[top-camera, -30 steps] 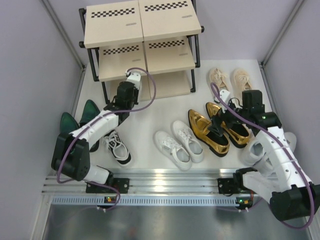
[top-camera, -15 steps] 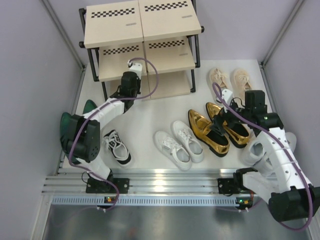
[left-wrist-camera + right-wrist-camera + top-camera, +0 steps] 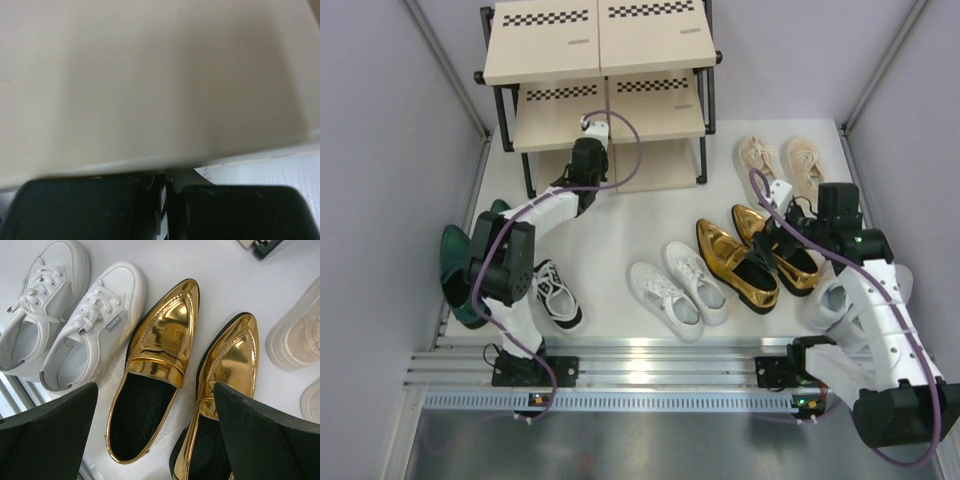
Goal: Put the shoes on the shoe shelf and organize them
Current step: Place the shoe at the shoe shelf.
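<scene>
The shoe shelf point(image 3: 650, 100) stands at the back of the table; only its beige board point(image 3: 150, 75) shows, blurred, in the left wrist view. My left gripper point(image 3: 591, 143) point(image 3: 162, 182) is shut on a black-and-white sneaker, holding it up at the shelf's lower boards. Spread wide, my right gripper point(image 3: 772, 232) point(image 3: 157, 440) is open just above the gold loafers point(image 3: 738, 265) point(image 3: 155, 365). White lace-ups point(image 3: 677, 287) point(image 3: 75, 315) lie left of them. One black-and-white sneaker point(image 3: 556, 295) and green loafers point(image 3: 458, 262) lie at the left.
Beige sneakers point(image 3: 782, 157) sit at the back right. Chunky white sneakers point(image 3: 825, 303) are partly hidden beneath the right arm. Grey walls close in the table on both sides, and a metal rail point(image 3: 650, 358) runs along the near edge.
The left arm has stretched toward the shelf, and the shelf has shifted a little farther back. The right gripper has drifted slightly right over the gold loafers, still open.
</scene>
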